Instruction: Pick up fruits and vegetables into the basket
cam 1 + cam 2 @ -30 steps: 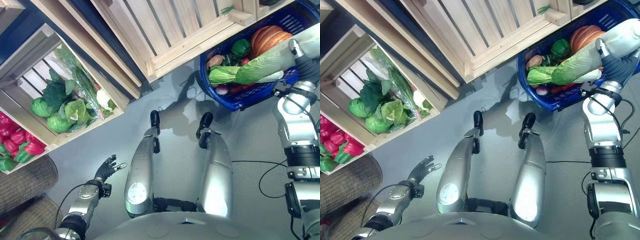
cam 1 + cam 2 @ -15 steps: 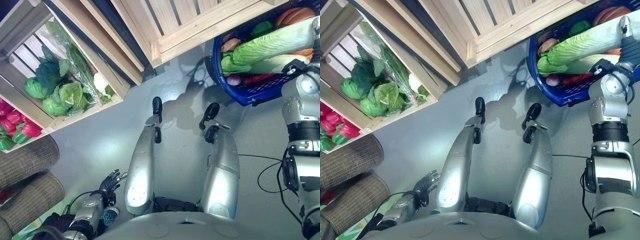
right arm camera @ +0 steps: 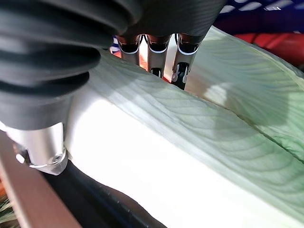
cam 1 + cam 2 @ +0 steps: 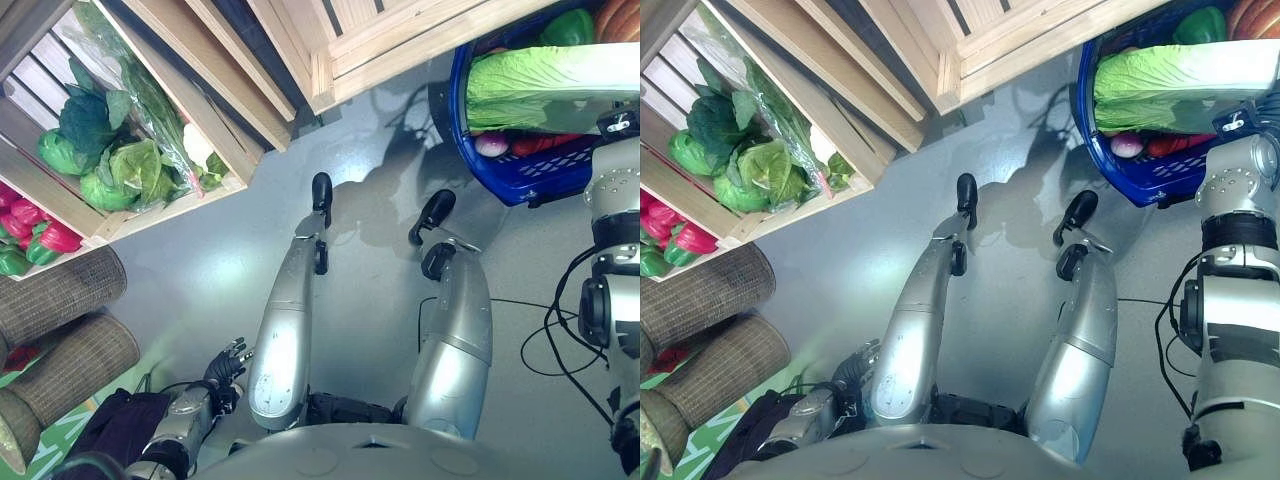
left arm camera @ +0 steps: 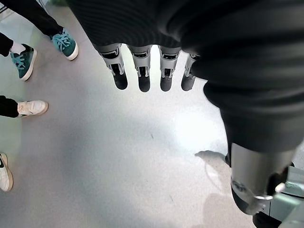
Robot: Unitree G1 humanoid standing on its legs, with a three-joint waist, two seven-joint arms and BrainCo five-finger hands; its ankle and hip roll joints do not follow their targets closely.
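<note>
A long green and white napa cabbage (image 4: 540,88) lies across the top of the blue basket (image 4: 545,174) at the upper right. My right hand (image 3: 151,49) has its fingers curled over the cabbage's (image 3: 199,142) edge; the thumb is hidden. In the basket lie a green pepper (image 4: 566,26), an orange pumpkin (image 4: 622,14), a pink radish (image 4: 492,145) and red pieces. My left hand (image 4: 224,363) hangs low beside my body with relaxed fingers (image 5: 140,78) and holds nothing.
A wooden crate (image 4: 150,205) at the upper left holds leafy greens (image 4: 110,160), with red peppers (image 4: 45,238) in the crate beside it. Wicker rolls (image 4: 60,300) lie at the left. People's shoes (image 5: 21,59) stand on the grey floor near my left hand.
The camera has shifted, so crates and basket sit further up and right. My left hand has drawn in beside my body. The right hand still holds the cabbage over the basket.
</note>
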